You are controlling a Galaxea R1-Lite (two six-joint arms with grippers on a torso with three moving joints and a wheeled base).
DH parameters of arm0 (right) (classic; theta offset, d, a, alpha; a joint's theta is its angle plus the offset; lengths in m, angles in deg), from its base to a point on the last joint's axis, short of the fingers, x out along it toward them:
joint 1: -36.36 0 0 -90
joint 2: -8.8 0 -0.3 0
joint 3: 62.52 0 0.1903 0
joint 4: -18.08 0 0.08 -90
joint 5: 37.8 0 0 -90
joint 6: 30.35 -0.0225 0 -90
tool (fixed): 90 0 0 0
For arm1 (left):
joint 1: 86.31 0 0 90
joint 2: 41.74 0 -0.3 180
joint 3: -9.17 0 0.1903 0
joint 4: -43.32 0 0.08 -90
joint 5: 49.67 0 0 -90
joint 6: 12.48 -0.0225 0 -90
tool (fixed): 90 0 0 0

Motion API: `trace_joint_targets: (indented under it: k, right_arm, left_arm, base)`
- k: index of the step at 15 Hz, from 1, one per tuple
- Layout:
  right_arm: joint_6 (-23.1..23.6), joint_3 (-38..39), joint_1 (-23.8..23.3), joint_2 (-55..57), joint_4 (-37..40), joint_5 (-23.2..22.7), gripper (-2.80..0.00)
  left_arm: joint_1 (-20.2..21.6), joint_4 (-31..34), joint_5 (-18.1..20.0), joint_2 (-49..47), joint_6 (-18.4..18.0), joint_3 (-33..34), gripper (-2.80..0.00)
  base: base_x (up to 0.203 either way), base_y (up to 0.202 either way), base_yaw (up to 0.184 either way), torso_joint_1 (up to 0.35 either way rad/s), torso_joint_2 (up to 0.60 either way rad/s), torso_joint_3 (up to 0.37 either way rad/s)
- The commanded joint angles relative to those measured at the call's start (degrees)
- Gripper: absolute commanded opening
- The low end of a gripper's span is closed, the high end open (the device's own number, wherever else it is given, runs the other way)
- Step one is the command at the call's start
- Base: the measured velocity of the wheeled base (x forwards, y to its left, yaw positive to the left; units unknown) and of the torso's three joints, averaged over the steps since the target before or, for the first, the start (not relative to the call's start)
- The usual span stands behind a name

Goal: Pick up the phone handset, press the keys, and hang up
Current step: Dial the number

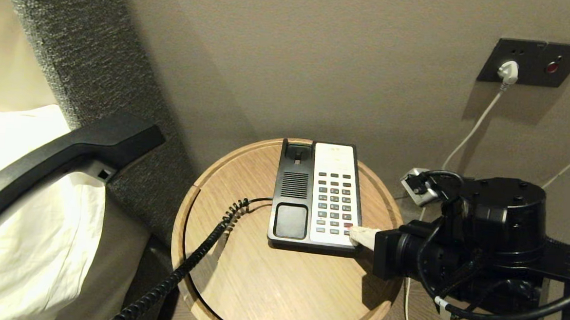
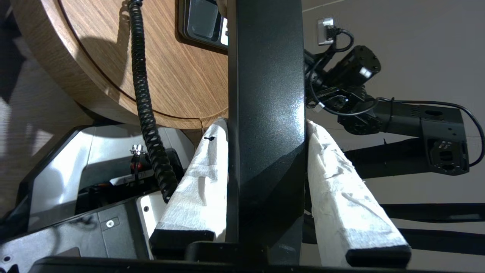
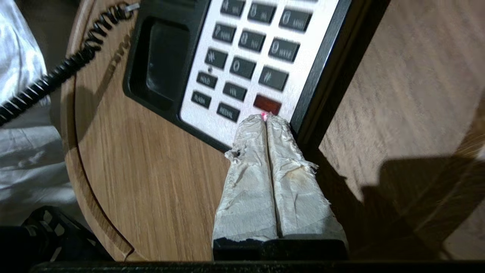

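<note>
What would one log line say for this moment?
left gripper: holds phone handset lifted | right gripper: shut, tips at red key | cradle: empty

R claw [image 3: 266,118] pressed together, tips at red key [image 3: 267,104], phone base [image 3: 242,57].

"HOLD", "FLASH", "REDIAL" on keys of the phone base [image 3: 242,57]

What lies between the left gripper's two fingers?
The phone handset lies there, clamped by the left gripper, as the left wrist view shows.
</note>
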Motion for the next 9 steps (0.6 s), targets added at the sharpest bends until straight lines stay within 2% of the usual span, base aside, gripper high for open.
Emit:
trace_joint_targets:
  k: [1,5,7,9]
  right_arm:
    - [-0.1,-0.3,0.0,-1.8,-0.5,0.0,-2.8]
    - [-0.1,-0.8,-0.7,-4.7,-0.4,0.2,-2.8]
    - [-0.1,-0.9,-2.0,-6.1,-0.3,3.0,-2.8]
    - [-0.1,-0.9,-3.9,-7.2,0.1,4.0,-2.8]
  left_arm:
    - [0.0,-0.1,0.0,-1.3,-0.4,-0.5,-2.8]
    - [-0.2,-3.7,-0.3,-7.0,-6.1,-1.8,-2.8]
    - [-0.2,-3.9,-0.8,-12.3,-8.2,-3.5,-2.8]
    - [-0.4,-5.0,-3.8,-18.4,-12.2,-4.0,-2.8]
  base:
    - [0.0,0.0,0.0,0.0,0.0,0.0]
    - [0.0,0.0,0.0,0.0,0.0,0.0]
    - [0.0,0.0,0.0,0.0,0.0,0.0]
    - [0.0,0.0,0.0,0.0,0.0,0.0]
